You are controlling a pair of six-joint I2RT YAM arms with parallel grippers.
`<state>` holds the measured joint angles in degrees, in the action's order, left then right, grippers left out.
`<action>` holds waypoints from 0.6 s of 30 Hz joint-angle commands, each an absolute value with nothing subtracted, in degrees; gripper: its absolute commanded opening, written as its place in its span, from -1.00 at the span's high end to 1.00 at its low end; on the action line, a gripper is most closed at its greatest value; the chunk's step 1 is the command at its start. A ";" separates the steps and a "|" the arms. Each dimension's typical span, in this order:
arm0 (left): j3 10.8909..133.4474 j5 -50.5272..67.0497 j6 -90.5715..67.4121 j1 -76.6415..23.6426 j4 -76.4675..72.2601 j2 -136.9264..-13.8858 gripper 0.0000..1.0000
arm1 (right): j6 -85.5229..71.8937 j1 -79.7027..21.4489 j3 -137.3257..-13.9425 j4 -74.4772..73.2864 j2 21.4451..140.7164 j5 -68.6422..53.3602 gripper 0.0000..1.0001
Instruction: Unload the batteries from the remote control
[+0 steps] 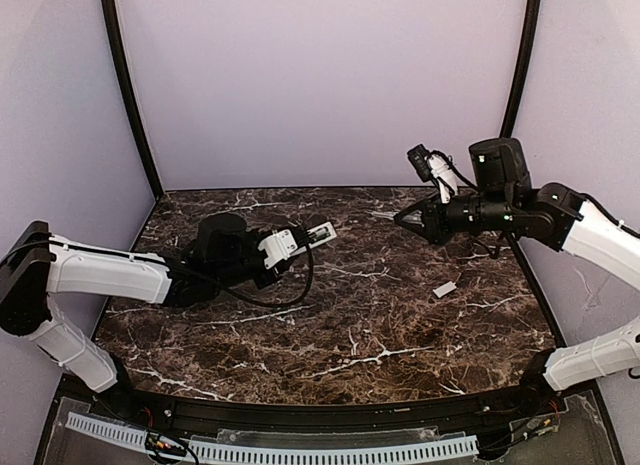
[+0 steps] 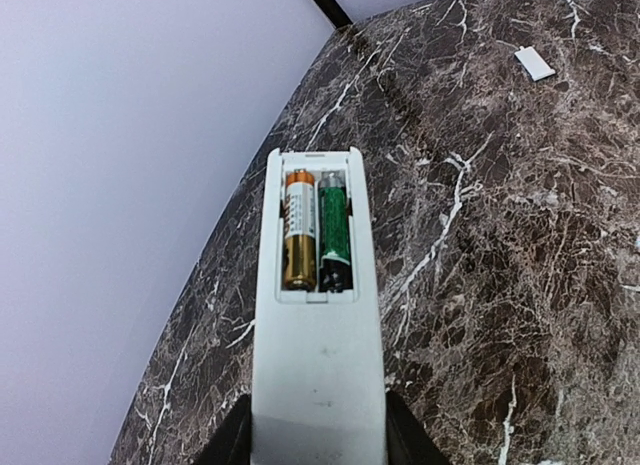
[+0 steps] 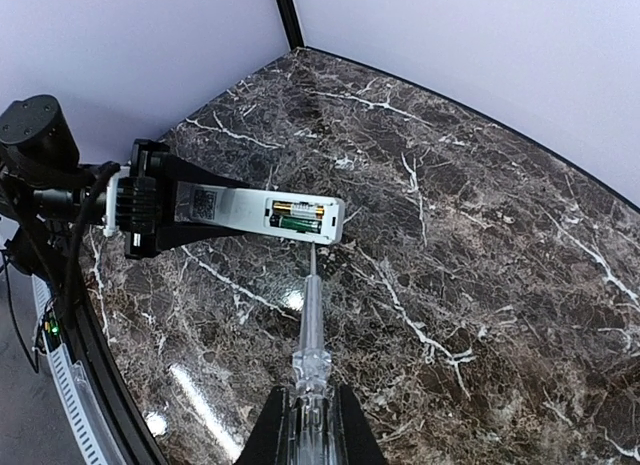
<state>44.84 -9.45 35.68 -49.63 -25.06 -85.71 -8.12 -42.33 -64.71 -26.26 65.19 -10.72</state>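
Done: cover (image 1: 446, 288) off — lying aside.
To do: both batteries (image 2: 299, 235) sit in your remote control (image 2: 318, 385).
Jaws: left gripper (image 2: 318, 440) clamps it; right gripper (image 3: 312, 420) pinches a thin tool (image 3: 311, 315).

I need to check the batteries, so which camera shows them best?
Left wrist: both batteries lie close and sharp in the open remote. Right wrist shows them small and distant; the top view cannot resolve them.
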 commanded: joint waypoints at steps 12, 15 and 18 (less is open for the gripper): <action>40.10 3.81 40.59 -49.78 -30.08 -80.41 0.99 | -7.85 -46.62 -70.85 -32.56 72.43 -11.39 1.00; 39.67 3.71 41.46 -49.85 -30.93 -80.25 0.99 | -8.36 -47.55 -71.38 -33.06 72.94 -11.00 1.00; 39.64 3.50 41.62 -49.85 -31.09 -80.32 0.99 | -9.01 -48.50 -71.56 -33.23 73.58 -10.79 1.00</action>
